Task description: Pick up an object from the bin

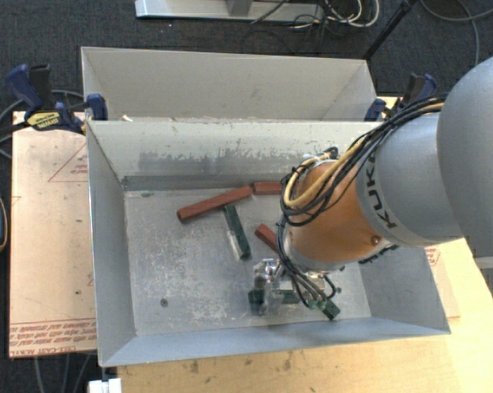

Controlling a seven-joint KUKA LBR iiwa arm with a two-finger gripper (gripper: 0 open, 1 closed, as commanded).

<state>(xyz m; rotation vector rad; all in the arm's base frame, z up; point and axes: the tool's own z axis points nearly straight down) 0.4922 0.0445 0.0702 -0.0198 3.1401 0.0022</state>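
Tool [273, 289] sits low over the bin [107, 244] floor, probably lined up for a grasp; spread or pressed together, cannot tell. Small dark-green piece [257, 300] just beneath it. Dark-green stick [237, 234] and red-brown bar [215, 204] lie beyond the tool, apart from it.

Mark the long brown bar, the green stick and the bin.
long brown bar [215, 204]: camera view, middle of its length.
green stick [237, 233]: camera view, middle of its shaft.
bin [230, 150]: camera view, bare back wall.
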